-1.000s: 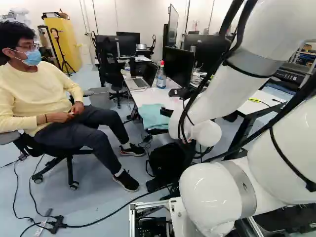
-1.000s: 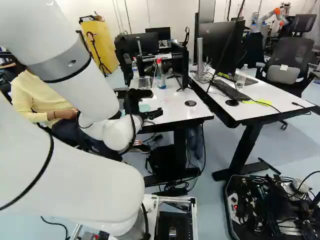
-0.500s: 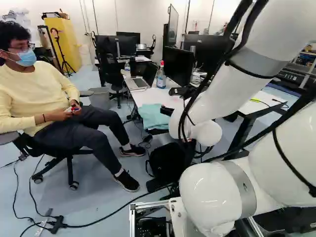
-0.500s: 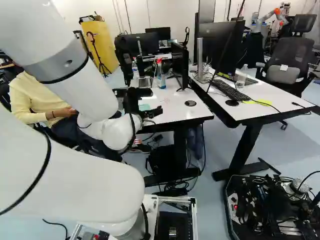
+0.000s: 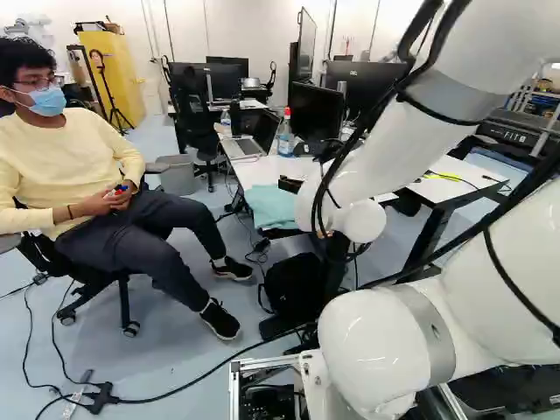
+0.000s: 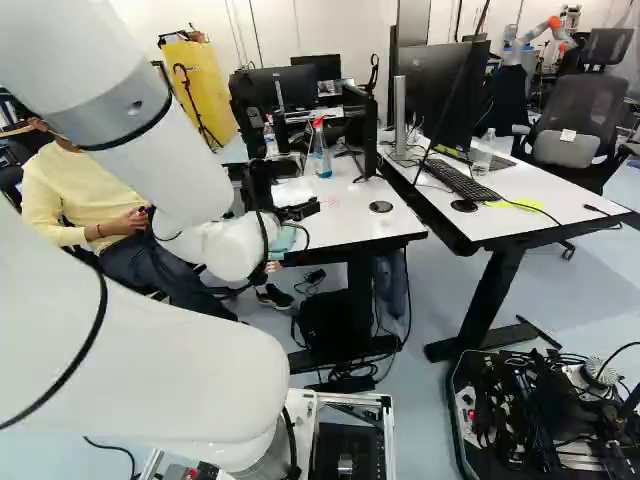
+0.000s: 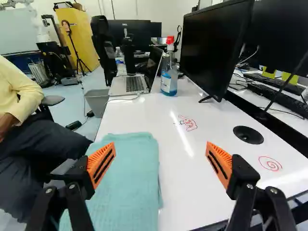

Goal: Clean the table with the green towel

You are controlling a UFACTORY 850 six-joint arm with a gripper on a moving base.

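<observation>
While gripper (image 6: 300, 210) is hovering over near end of table (image 7: 185, 204), fingers (image 7: 102, 163) are standing wide apart, gripping nothing; green towel (image 7: 126, 185) is lying along edge beside seated person (image 5: 83, 166); red marks (image 7: 189, 123) are showing on tabletop.

Robotics lab, set up a lot like an office. From where I stand: big white robot arm (image 6: 170, 165) close by, another robot arm (image 6: 536, 35), white with orange joints, at the back past the desks. Black tray (image 6: 455, 412) on the floor (image 5: 166, 350), packed with wires (image 6: 520, 385) and electronic parts. Office side: white desk (image 7: 144, 113) with laptop (image 7: 134, 84) and monitor (image 7: 216, 48), second desk (image 6: 545, 205) beside it with keyboard (image 6: 460, 181), swivel chair (image 6: 582, 110) behind. Also tripod (image 6: 196, 108) by a yellow cabinet (image 6: 207, 88), plain white wall (image 5: 254, 26), loose power cable (image 5: 179, 393) across the floor.
</observation>
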